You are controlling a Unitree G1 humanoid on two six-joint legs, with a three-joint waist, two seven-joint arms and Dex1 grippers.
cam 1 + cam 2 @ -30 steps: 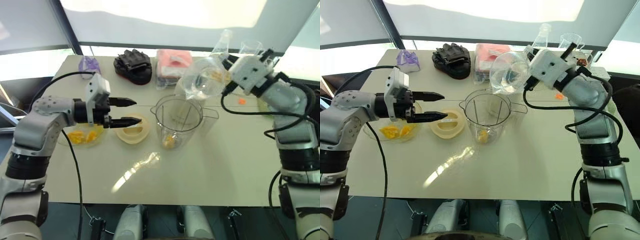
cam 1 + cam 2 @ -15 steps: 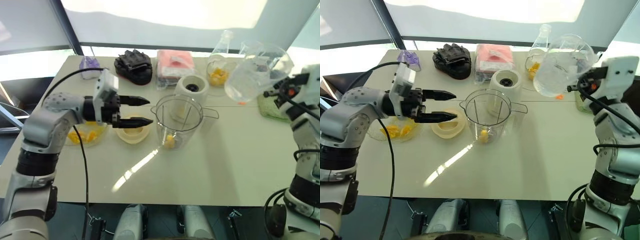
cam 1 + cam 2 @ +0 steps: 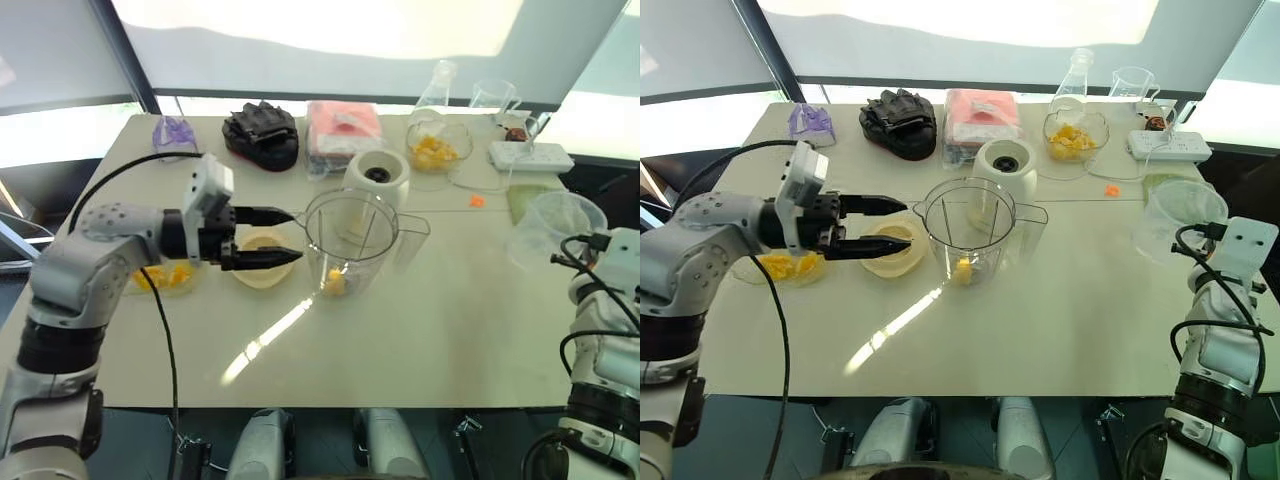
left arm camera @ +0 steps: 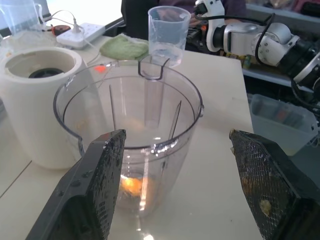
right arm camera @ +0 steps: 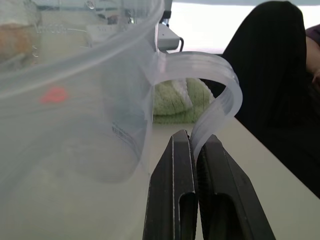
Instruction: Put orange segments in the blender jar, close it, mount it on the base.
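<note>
The clear blender jar (image 3: 352, 240) stands mid-table with one orange segment (image 3: 334, 284) at its bottom. Right behind it is the white base (image 3: 377, 178). A cream lid (image 3: 262, 257) lies to the jar's left. My left gripper (image 3: 296, 235) hovers open over the lid, its fingers (image 4: 102, 170) pointing at the jar (image 4: 135, 145). More segments sit in a bowl (image 3: 160, 275) at the left and a glass bowl (image 3: 434, 152) at the back. My right gripper (image 5: 197, 150) is shut on the handle of an empty clear measuring cup (image 3: 555, 225) at the table's right edge.
Along the back edge lie a black object (image 3: 262, 132), a pink package (image 3: 342, 128), a purple item (image 3: 176, 130), a flask (image 3: 437, 85), a beaker (image 3: 495, 98) and a power strip (image 3: 530, 155). A green cloth (image 3: 525, 200) and a stray orange bit (image 3: 477, 200) lie at the right.
My right arm has swung the measuring cup from above the base out to the right edge and lowered it, uncovering the base. My left gripper has edged toward the jar, still open.
</note>
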